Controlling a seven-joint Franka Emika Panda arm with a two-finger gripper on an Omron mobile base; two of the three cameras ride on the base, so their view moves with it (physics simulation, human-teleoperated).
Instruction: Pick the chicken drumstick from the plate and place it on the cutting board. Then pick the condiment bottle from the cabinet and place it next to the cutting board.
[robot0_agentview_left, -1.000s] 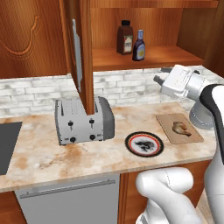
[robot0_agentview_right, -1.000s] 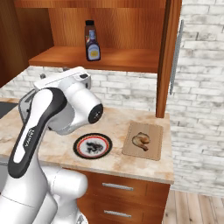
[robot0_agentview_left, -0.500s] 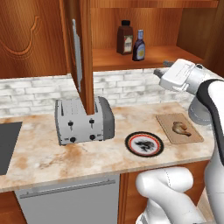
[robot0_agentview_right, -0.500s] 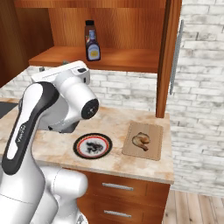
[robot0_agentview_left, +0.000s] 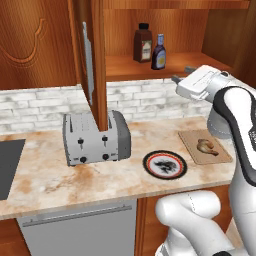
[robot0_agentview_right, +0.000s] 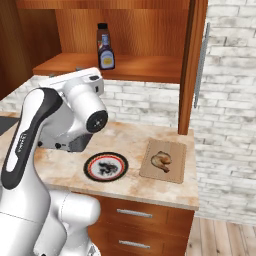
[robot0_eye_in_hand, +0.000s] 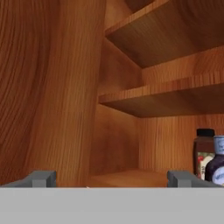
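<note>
Chicken drumstick (robot0_agentview_left: 206, 145) lies on cutting board (robot0_agentview_left: 192, 141). Condiment bottle (robot0_agentview_left: 159, 52) on cabinet (robot0_agentview_left: 210, 25) shelf, at 3 o'clock in hand view. Gripper (robot0_eye_in_hand: 112, 179) spread, empty: swing toward 3, centre bottle between fingers, avoid taller bottle (robot0_agentview_left: 143, 43).

Open shelf lies straight ahead of the fingers (robot0_eye_in_hand: 43, 178), spread wide at the mouth of the cabinet (robot0_agentview_left: 170, 30), with bare wood between them. To their right the condiment bottle (robot0_eye_in_hand: 217, 164) stands just in front of a taller brown bottle (robot0_eye_in_hand: 203, 151), touching or nearly so. The cabinet's side wall rises close on their left.
</note>
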